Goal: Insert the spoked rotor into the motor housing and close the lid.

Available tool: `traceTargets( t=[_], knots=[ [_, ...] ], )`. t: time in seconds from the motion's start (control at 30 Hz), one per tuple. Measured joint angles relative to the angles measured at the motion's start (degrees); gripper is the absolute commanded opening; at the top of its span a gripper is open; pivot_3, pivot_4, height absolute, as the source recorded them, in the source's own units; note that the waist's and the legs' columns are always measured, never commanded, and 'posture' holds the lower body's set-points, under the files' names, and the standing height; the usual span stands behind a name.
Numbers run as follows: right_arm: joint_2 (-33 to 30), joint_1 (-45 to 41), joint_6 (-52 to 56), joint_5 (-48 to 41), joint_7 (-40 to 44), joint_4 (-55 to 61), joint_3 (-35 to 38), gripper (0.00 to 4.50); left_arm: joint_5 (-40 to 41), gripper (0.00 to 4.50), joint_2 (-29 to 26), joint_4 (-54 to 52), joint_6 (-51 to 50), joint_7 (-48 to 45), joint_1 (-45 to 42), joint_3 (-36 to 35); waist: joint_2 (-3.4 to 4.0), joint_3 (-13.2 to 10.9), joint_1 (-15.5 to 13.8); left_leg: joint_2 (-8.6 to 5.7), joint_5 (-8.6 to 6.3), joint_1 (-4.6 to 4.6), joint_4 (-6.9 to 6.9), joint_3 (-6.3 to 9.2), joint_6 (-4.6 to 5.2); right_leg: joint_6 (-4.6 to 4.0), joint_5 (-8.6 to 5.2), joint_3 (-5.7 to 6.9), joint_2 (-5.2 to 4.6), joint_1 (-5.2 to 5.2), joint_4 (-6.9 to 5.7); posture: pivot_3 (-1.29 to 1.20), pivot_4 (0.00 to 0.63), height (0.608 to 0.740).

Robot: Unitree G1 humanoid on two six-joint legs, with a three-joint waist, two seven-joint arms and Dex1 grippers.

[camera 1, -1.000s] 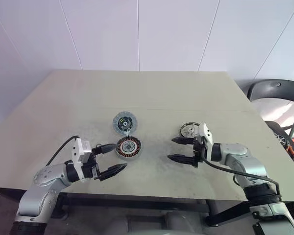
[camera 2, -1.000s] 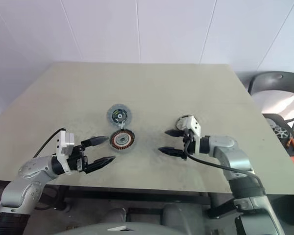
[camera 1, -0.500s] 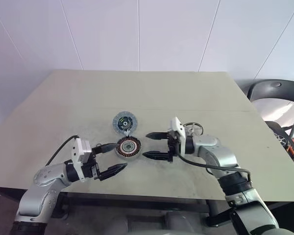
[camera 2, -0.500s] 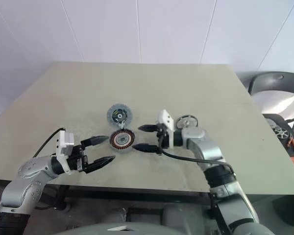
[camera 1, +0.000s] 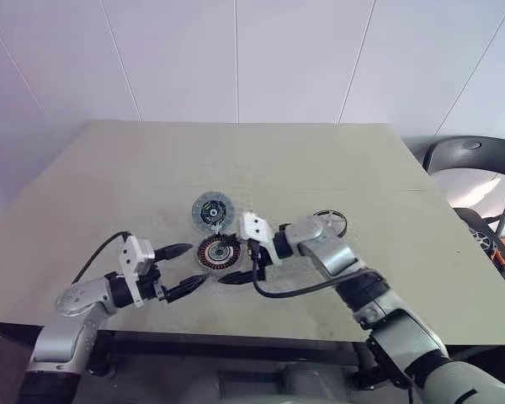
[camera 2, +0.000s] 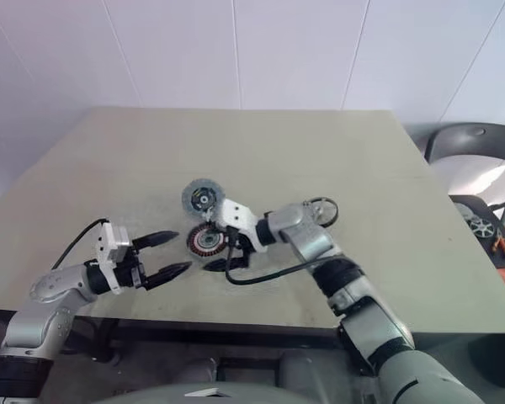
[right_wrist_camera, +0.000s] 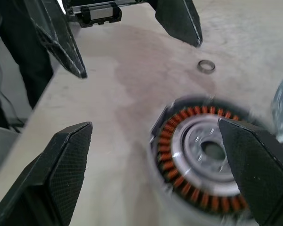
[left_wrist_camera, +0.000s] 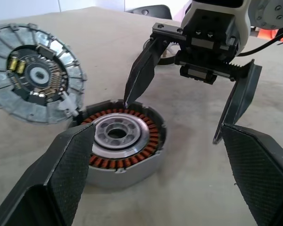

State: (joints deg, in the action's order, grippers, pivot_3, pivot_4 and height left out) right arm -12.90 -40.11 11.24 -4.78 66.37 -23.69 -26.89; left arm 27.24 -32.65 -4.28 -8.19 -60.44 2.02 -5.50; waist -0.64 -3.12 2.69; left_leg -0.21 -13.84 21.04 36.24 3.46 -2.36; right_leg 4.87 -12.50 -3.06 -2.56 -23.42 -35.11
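right hand (camera 1: 232,264) just beside motor housing (camera 1: 220,252)

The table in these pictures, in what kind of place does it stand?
Probably a plain workroom or lab: a bare table, loose motor parts on it, namely a motor housing, a lid and a spoked rotor, and white panelled walls.

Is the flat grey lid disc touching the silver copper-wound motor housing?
Touching. In the left wrist view the lid rests its white tab on the motor housing's rim.
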Motion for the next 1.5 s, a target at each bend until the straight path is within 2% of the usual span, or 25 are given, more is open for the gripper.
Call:
traceTargets(
  t=[0.3, 0.67, 0.93, 1.27, 1.5],
  knots=[
    [1.74, -2.83, -6.72, 6.84, -2.13, -7.21, -1.14, 4.49, -0.30, 4.50, -0.06, 0.92, 0.62, -0.55, -0.07, -0.47, 0.00, 0.00, 0.05, 0.00, 0.00, -0.01, -0.04, 0.02, 0.00, 0.00, 0.00, 0.00, 0.00, -0.02, -0.03, 0.00, 0.000, 0.740],
    [1.65, -3.36, -8.11, 11.42, 0.09, -8.06, -3.69, 4.49, -0.30, 4.50, -0.23, 0.91, 0.89, -0.57, -0.05, -0.56, 0.01, -0.01, 0.19, 0.00, 0.00, -0.02, -0.04, 0.02, 0.00, -0.01, 0.00, 0.00, 0.00, -0.02, -0.05, 0.00, 0.000, 0.740],
    [3.15, -8.39, -12.43, 16.28, 0.56, -12.28, -6.71, 4.49, -0.28, 4.50, 0.12, 0.67, 0.98, 0.53, 0.60, -0.60, 0.01, 0.00, 1.32, 0.00, 0.00, -0.04, -0.08, 0.04, 0.00, 0.00, 0.00, 0.00, 0.00, -0.02, -0.07, 0.00, 0.000, 0.740],
    [4.14, -15.53, -19.49, 21.73, 6.30, -17.36, -11.84, 4.49, -0.24, 4.50, 0.14, -0.54, 0.99, 1.03, 1.95, -0.75, 0.02, -0.01, 1.42, 0.00, 0.00, -0.10, -0.08, 0.06, 0.00, -0.01, 0.00, 0.01, 0.00, 0.00, -0.11, 0.00, 0.000, 0.740],
    [6.25, -20.18, -23.09, 25.92, 7.26, -22.21, -13.96, 4.49, -0.17, 4.50, 0.21, -1.11, 0.99, 1.68, 2.44, -1.03, 0.03, -0.02, 1.45, 0.00, 0.00, -0.15, -0.10, 0.06, 0.00, -0.01, 0.00, 0.00, 0.00, 0.01, -0.14, 0.00, 0.000, 0.740]
  ],
)
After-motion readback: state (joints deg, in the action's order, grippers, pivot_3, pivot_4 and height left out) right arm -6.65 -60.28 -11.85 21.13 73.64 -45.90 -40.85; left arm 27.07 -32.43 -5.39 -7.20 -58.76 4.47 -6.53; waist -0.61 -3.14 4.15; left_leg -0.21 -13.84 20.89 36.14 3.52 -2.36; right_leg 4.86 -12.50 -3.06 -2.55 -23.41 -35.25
